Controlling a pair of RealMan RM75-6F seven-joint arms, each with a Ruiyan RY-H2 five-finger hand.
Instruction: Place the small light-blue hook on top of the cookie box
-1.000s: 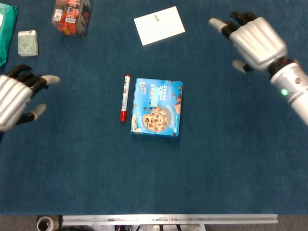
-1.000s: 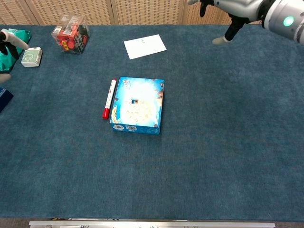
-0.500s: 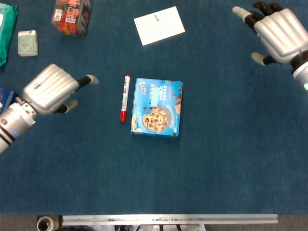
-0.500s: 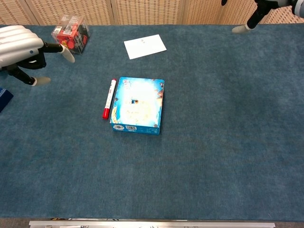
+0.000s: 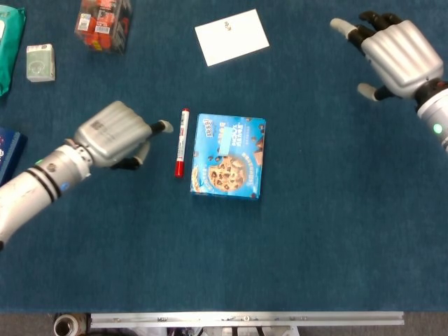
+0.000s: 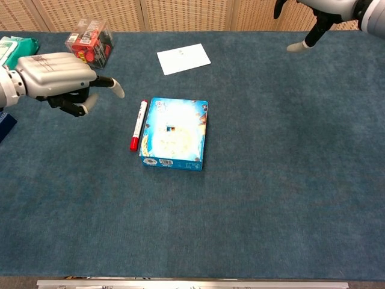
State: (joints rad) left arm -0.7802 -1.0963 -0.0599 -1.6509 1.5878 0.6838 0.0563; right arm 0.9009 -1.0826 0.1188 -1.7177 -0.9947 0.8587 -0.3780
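The blue cookie box [image 5: 229,155] lies flat at the table's middle, also seen as the cookie box [image 6: 175,133] in the chest view. A small light-blue hook [image 5: 224,145] rests on the box's top face. My left hand [image 5: 115,133] hovers left of the box beside a red marker [image 5: 181,141]. It holds nothing; one finger reaches toward the marker and the thumb stands apart. The left hand [image 6: 58,73] shows the same in the chest view. My right hand [image 5: 397,50] is raised at the far right with fingers spread, empty, and the right hand [image 6: 313,15] is cut by the chest view's top edge.
A white card [image 5: 232,36] lies behind the box. A clear pack of red items [image 5: 103,24], a small white-green box [image 5: 40,61] and a teal pouch [image 5: 8,42] sit at the back left. A dark blue item [image 5: 8,150] lies at the left edge.
My left hand has swept in from the left edge toward the marker and its fingers have drawn in. My right hand moved toward the back right, then shifted slightly back.
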